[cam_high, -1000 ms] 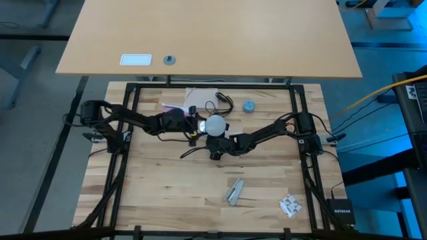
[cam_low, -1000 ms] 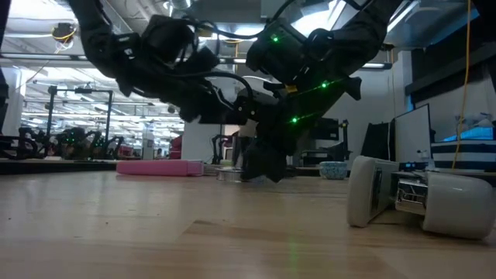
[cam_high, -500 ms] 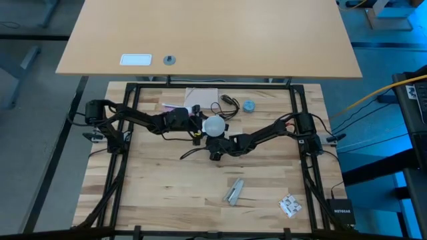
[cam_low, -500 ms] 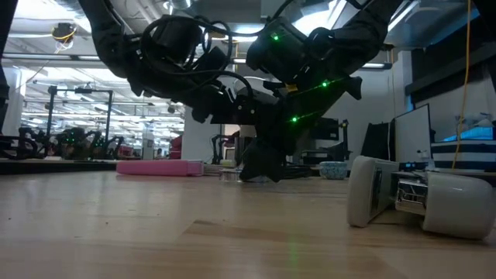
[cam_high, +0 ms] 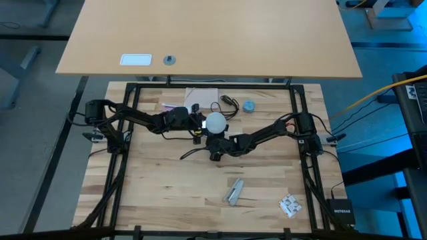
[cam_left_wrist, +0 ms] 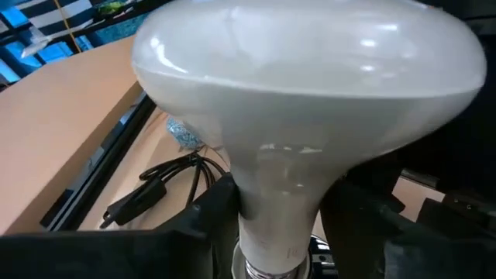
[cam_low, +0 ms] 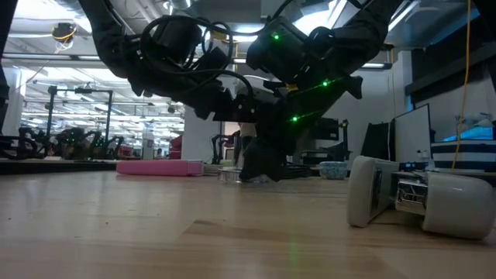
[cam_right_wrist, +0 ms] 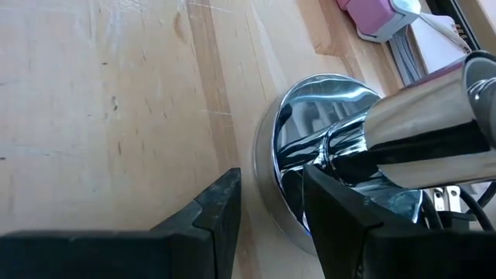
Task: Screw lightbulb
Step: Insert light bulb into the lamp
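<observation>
- The lightbulb (cam_high: 215,123), frosted white and pear-shaped, stands upright near the middle of the wooden table (cam_high: 153,187), globe up and narrow neck down.
- The left gripper (cam_high: 200,124) reaches in from the left and sits right beside the bulb; in the left wrist view its dark fingers (cam_left_wrist: 203,218) flank the neck of the lightbulb (cam_left_wrist: 302,116), narrowed around it, though whether they press on it cannot be told.
- The right gripper (cam_high: 215,148) comes in from the right, just in front of the bulb and low to the table.
- In the right wrist view its fingers (cam_right_wrist: 221,205) stand partly apart astride the rim of the round silvery socket base (cam_right_wrist: 310,167); whether they clamp it cannot be told.
- Beyond the left gripper lie a black cord (cam_high: 223,105) and a small blue-grey cap (cam_high: 249,106).
- Nearer the table's front edge, well apart from both grippers, lie a silvery metal piece (cam_high: 233,191) and a small white object (cam_high: 290,205).
</observation>
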